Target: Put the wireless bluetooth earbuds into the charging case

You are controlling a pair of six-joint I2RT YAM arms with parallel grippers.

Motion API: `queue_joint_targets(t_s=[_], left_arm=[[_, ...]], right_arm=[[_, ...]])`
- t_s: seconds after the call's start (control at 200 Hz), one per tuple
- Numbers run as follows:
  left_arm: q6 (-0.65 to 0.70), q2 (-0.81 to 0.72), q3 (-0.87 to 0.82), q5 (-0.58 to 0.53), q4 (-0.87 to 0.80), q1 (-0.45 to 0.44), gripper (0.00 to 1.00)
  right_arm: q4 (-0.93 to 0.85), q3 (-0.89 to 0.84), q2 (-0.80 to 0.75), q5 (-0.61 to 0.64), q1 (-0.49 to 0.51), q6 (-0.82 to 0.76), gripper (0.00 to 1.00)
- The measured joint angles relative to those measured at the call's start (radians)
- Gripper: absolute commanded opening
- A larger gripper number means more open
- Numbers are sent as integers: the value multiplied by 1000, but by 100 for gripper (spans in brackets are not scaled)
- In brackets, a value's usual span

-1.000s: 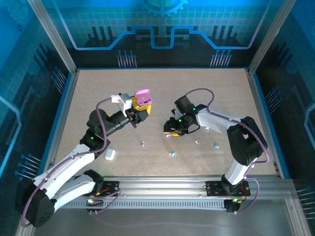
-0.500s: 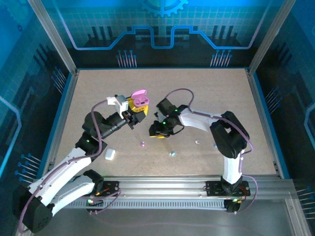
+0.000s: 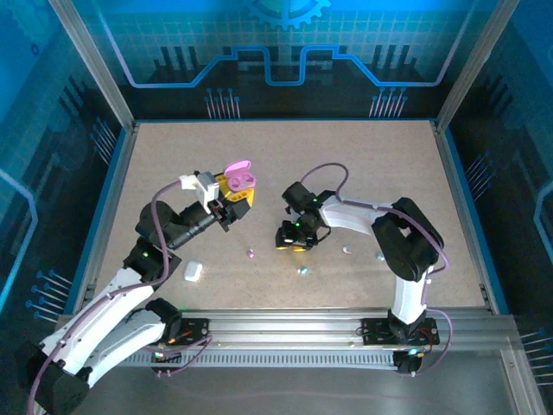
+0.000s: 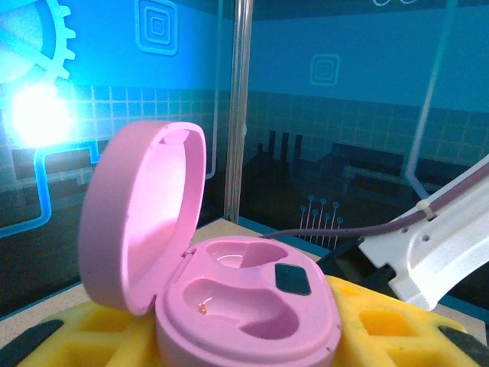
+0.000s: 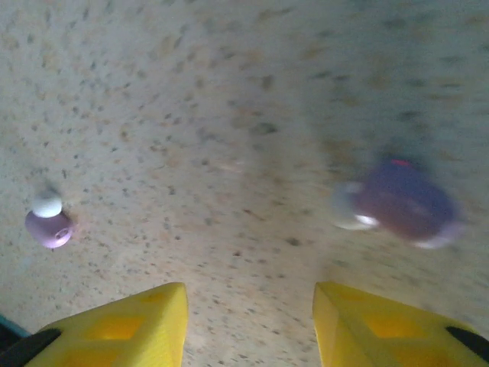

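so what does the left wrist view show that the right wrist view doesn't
Left wrist view: the pink charging case, its lid open and both wells empty, clamped between the yellow fingers of the left gripper, with the blue enclosure wall behind.
Right wrist view: the speckled table from above, a purple earbud with a pale tip at left, a blurred purple earbud at right, and the right gripper open over the table between them.
Shared: yellow fingers along the bottom edge, each view its own gripper's.

Left claw [image 3: 235,192] clamped, right claw [image 3: 292,239] splayed.
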Motion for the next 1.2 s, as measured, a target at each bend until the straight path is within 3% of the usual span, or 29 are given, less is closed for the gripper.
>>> queue_joint_targets(t_s=[0.72, 1.201], left_arm=[[13, 53, 15, 0, -3, 0, 44], [13, 61, 19, 0, -3, 0, 44]], right_arm=[[28, -13, -12, 79, -45, 14, 42], [23, 74, 56, 104, -47, -27, 42]])
